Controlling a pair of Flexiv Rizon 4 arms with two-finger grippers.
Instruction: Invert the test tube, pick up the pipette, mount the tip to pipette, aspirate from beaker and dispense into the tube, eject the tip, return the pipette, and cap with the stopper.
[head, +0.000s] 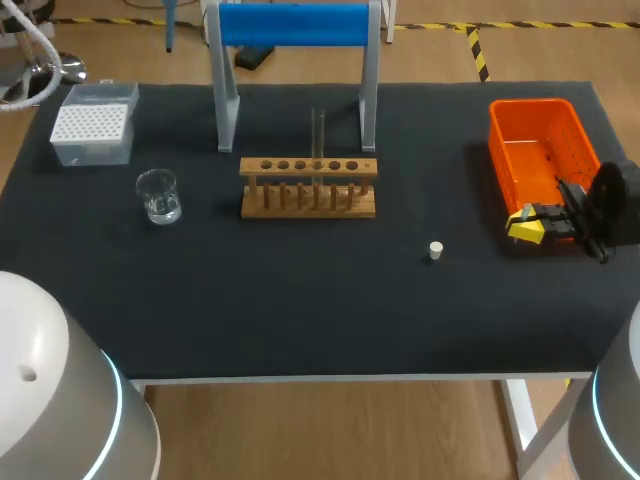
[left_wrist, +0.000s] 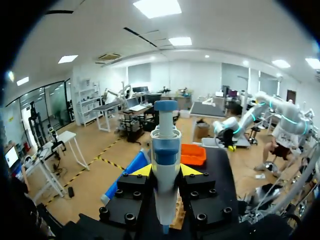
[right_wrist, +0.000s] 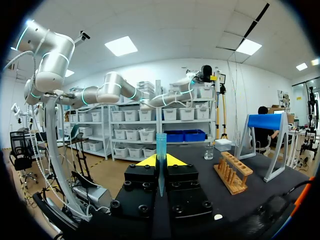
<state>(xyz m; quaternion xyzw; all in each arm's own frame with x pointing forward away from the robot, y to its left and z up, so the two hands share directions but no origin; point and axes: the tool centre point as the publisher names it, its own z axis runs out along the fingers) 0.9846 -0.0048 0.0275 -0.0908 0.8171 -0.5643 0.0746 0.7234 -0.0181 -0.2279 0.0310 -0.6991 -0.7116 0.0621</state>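
Test tube (head: 318, 135) upright in rack (head: 308, 188), stopper (head: 436, 250) loose at rack's 4 o'clock; left gripper (left_wrist: 166, 171) clamped on pipette (left_wrist: 165, 150), right gripper (right_wrist: 160, 161) clamped on tip (right_wrist: 161, 142) by bin (head: 498, 160) at table's 3 o'clock: probably tip mounting, with liquid transfer, tip ejection, pipette return and capping pending.

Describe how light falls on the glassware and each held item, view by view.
Head view: the beaker shows bright glints; the test tube is faint against the dark mat. Left wrist view: the pipette in the left gripper is evenly lit. Right wrist view: the tip in the right gripper looks translucent blue.
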